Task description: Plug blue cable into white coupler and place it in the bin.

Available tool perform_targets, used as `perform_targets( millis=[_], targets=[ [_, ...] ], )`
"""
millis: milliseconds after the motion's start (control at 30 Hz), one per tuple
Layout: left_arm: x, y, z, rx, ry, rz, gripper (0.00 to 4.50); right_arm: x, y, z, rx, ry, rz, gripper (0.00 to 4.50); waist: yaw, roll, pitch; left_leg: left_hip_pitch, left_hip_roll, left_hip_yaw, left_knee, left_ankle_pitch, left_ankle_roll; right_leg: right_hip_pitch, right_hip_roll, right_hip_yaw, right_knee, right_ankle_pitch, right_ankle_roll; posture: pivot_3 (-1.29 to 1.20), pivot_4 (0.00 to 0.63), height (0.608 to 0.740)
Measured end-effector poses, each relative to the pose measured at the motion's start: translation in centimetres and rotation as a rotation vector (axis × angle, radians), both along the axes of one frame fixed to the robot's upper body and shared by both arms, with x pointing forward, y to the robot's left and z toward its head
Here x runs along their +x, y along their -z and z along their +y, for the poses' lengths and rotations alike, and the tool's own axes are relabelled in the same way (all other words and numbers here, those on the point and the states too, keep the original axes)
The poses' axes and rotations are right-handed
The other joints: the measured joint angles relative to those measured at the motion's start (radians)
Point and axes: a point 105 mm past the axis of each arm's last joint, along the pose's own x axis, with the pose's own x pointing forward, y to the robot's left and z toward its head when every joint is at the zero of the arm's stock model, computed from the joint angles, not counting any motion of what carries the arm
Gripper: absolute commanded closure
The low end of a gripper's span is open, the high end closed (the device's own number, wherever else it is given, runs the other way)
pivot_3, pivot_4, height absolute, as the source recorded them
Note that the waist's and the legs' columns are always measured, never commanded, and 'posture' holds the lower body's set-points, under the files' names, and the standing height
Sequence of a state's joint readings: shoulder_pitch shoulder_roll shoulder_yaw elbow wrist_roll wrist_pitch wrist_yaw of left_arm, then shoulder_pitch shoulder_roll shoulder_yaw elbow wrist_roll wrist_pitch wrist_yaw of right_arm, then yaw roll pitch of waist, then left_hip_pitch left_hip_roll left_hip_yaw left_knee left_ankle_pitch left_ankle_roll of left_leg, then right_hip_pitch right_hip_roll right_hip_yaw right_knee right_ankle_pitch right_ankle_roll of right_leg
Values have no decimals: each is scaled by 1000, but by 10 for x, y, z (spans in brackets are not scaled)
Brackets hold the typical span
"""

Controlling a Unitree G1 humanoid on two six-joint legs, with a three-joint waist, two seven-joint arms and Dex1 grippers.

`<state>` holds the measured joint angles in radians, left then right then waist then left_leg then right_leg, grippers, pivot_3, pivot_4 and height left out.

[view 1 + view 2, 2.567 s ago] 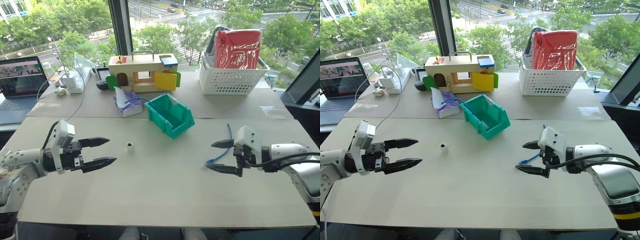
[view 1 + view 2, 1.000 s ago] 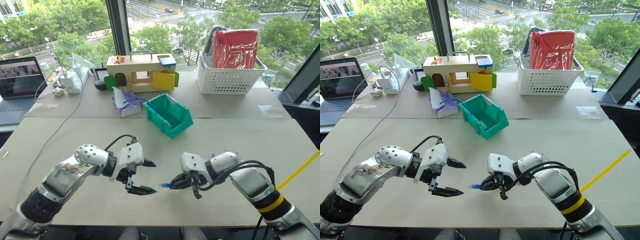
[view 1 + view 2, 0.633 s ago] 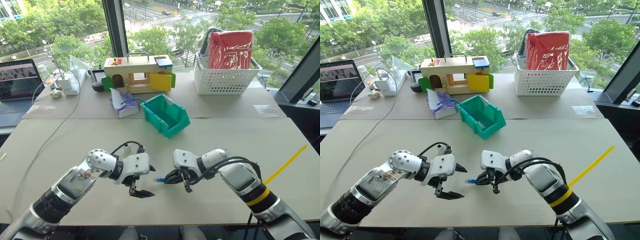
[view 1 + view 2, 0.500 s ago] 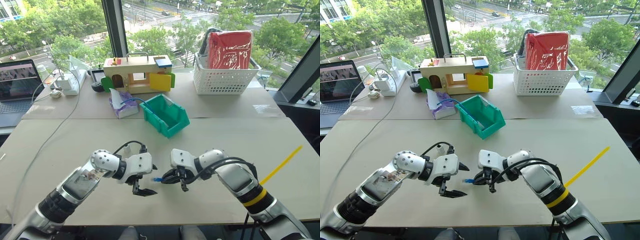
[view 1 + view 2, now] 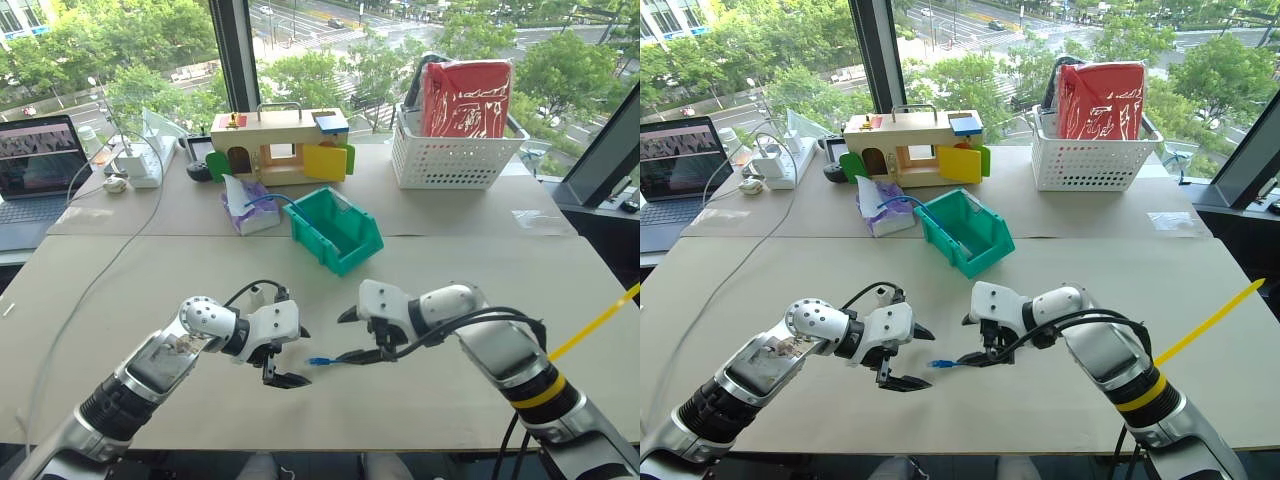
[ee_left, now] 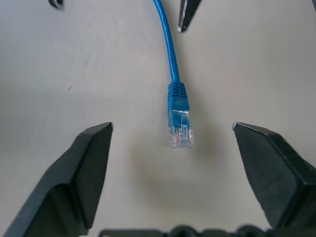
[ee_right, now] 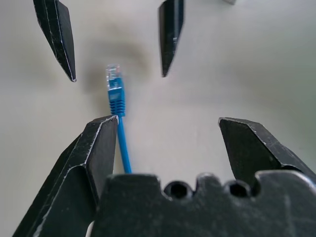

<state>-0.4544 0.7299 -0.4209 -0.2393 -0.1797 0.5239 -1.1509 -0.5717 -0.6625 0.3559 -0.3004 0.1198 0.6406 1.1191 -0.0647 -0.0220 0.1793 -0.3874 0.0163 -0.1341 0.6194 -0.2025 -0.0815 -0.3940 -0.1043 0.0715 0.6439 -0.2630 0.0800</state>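
Between both grippers, blue cable (image 6: 172, 74) plug end lies on table (image 5: 420, 270), clear connector pointing at left gripper (image 5: 288, 355). Left gripper fingers spread wide, plug between tips, no contact. Right gripper (image 5: 352, 334) fingers spread too, cable beside one finger, not clamped. Bin (image 5: 337, 230) well apart, further back.

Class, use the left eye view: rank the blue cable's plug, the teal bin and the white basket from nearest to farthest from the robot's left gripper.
1. Blue cable's plug, just off the left gripper, toward the right gripper.
2. Teal bin, mid-table beyond.
3. White basket, far right.
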Motion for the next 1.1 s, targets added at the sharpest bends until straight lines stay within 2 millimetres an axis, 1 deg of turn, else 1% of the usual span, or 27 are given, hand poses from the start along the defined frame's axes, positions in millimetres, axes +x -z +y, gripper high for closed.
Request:
perform_targets(
  millis=[67, 133, 200, 267, 400, 467, 500, 567, 667, 700, 733, 767, 833, 867, 900, 933, 967, 1033, 1100],
  targets=[
    [2, 3, -1, 6, -2, 4, 2357, 5, -8, -8, 11, 40, -19, 688, 1, 0, 0, 0, 0, 0, 1, 0, 0, 0, 0, 0, 0, 0, 0, 0, 150, 740],
    [4, 5, -5, 5, 9, 9, 3063, 9, -14, -17, 16, 86, -32, 688, 3, 0, 0, -1, 0, 0, 2, 0, 0, 0, 0, 0, 0, 0, 0, 0, 150, 740],
    [7, 5, -7, 11, 23, -2, 3878, 12, -22, -28, 15, 133, -54, 688, 6, 0, 0, -2, 0, 0, 4, -1, 1, 0, 0, 0, 0, 0, 0, 0, 150, 740],
    [8, 5, -7, 18, 37, -9, 4439, 14, -31, -37, 18, 168, -79, 688, 6, 0, 0, -2, 0, 0, 5, -1, 2, 0, 0, 0, 0, 0, 0, 0, 150, 740],
    [9, 5, -9, 15, 50, -12, 4424, 14, -33, -44, 24, 202, -77, 688, 8, 0, 0, -2, 0, 0, 6, -2, 3, 0, 0, 0, 0, 0, 0, 0, 150, 740],
    [9, 5, -13, -8, 50, -4, 4424, 12, -33, -50, 36, 221, -57, 688, 13, 0, 0, -3, -1, 0, 6, -2, 3, 0, 0, 0, 0, 0, 0, 0, 150, 740],
    [8, 4, -16, -25, 51, 2, 4424, 12, -35, -52, 52, 232, -50, 688, 15, 0, 0, -3, -1, 0, 7, -2, 3, 0, 0, 0, -1, 0, 0, 0, 150, 740],
    [9, -2, -24, -87, 48, 13, 4424, 12, -47, -57, 111, 269, -43, 688, 18, 0, 1, -4, -1, 0, 7, -2, 3, 0, 0, 0, 0, 0, -1, 0, 150, 740],
    [18, -26, -37, -223, 12, -5, 4424, 15, -80, -78, 257, 361, -66, 688, 22, -1, 2, -4, -1, 0, 8, -2, 3, 0, -1, 0, -1, 1, -2, 0, 150, 740],
    [23, -41, -45, -298, -2, -38, 4424, 18, -102, -90, 323, 413, -118, 688, 23, 0, 3, -4, -2, 0, 8, -2, 3, 0, -2, 0, -1, 2, -2, 0, 150, 740],
    [27, -47, -47, -326, -13, -60, 4424, 21, -115, -97, 359, 440, -156, 688, 23, 0, 3, -4, -2, 0, 8, -2, 3, 0, -2, 0, -1, 2, -2, 0, 150, 740],
    [32, -62, -57, -398, -25, -103, 4424, 26, -143, -110, 438, 507, -244, 688, 23, 0, 3, -4, -2, 0, 8, -2, 3, 0, -2, 0, -1, 2, -2, 0, 150, 740],
    [41, -81, -72, -492, -52, -172, 4424, 27, -185, -131, 574, 618, -349, 688, 23, 0, 3, -4, -2, 0, 7, -2, 3, 0, -2, 0, -1, 4, -5, 0, 150, 740],
    [46, -88, -78, -524, -75, -202, 4424, 24, -199, -138, 628, 657, -367, 688, 23, 0, 3, -4, -2, 0, 7, -2, 3, 0, -2, 0, -1, 4, -6, 0, 150, 740],
    [51, -93, -81, -542, -94, -234, 4424, 21, -207, -142, 663, 684, -358, 688, 23, -1, 3, -4, -2, 0, 7, -2, 4, 1, -2, -1, -2, 4, -6, 0, 150, 740],
    [58, -98, -84, -559, -127, -276, 4424, 17, -212, -145, 695, 705, -326, 688, 21, 0, 3, -4, -2, 0, 7, -3, 5, 1, -2, 0, -2, 4, -6, 0, 150, 740],
    [64, -99, -84, -568, -156, -309, 4424, 14, -210, -145, 714, 716, -279, 688, 18, 0, 3, -4, -2, 0, 7, -3, 6, 1, -2, 0, -2, 4, -6, 0, 150, 740],
    [73, -105, -86, -611, -207, -355, 4424, 14, -204, -143, 746, 738, -188, 688, 17, 0, 3, -4, -2, 1, 7, -3, 6, 1, -2, 0, -2, 4, -6, 0, 150, 740],
    [81, -118, -90, -683, -256, -416, 4424, 14, -194, -136, 767, 755, -94, 688, 22, 0, 3, -4, -2, 1, 8, -3, 6, 1, -2, 0, -2, 4, -6, 0, 150, 740]
  ],
)
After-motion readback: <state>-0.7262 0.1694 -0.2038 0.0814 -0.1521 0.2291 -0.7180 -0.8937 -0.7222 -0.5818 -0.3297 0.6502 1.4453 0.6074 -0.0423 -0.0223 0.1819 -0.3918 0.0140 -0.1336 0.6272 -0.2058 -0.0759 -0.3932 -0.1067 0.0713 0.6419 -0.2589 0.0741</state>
